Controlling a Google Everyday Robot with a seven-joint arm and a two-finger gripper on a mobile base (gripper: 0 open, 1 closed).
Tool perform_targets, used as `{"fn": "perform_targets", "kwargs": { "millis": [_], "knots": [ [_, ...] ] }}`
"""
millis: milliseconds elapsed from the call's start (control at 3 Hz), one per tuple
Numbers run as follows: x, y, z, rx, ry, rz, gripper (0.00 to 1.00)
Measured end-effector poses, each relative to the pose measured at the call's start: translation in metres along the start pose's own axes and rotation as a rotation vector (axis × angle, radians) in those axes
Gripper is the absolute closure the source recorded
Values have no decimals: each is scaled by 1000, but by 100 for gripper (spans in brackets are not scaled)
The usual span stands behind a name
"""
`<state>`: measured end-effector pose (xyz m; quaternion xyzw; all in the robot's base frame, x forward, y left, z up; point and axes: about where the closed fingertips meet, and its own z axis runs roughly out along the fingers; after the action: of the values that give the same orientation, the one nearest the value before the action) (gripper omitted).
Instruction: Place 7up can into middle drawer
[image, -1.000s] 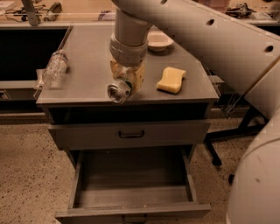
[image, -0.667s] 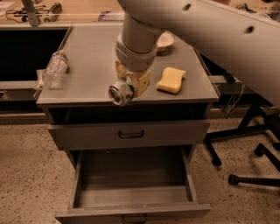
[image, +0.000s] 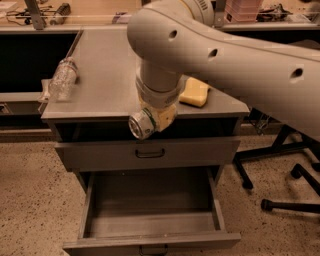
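- The gripper (image: 151, 121) is hanging at the end of the big white arm (image: 225, 55), just past the front edge of the cabinet top (image: 105, 60).
- Its 2 fingers (image: 166, 115) are squeezing the soda can (image: 141, 125), so the gripper is closed tight around it.
- The soda can is lying sideways in the gripper, up in the air, and its shiny round end is pointing out to the front.
- Just under the gripper, 1 closed drawer (image: 100, 155) is showing only its flat front and a black handle (image: 150, 153).
- Lower down under the gripper, the open drawer (image: 87, 205) is sticking out and showing its deep grey tray.
- The soda can is hanging well above that tray and is not touching it.
- Off to the left of the gripper, a clear water bottle (image: 62, 80) is lying on its side near the edge of the cabinet top.
- Just to the right of the gripper and a bit behind it, a yellow sponge (image: 196, 92) is sitting on the cabinet top, partly hidden by the arm.
- Far to the right, black chair legs (image: 280, 202) are standing on the speckled floor (image: 35, 200).
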<state>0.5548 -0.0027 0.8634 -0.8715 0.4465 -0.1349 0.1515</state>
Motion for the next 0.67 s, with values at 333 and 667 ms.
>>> {"fn": "perform_targets", "kwargs": {
  "millis": [333,667],
  "knots": [
    [13,29,49,-76,-95,155,100],
    [-11,94,119,-270,-194,466,100]
  ]
}}
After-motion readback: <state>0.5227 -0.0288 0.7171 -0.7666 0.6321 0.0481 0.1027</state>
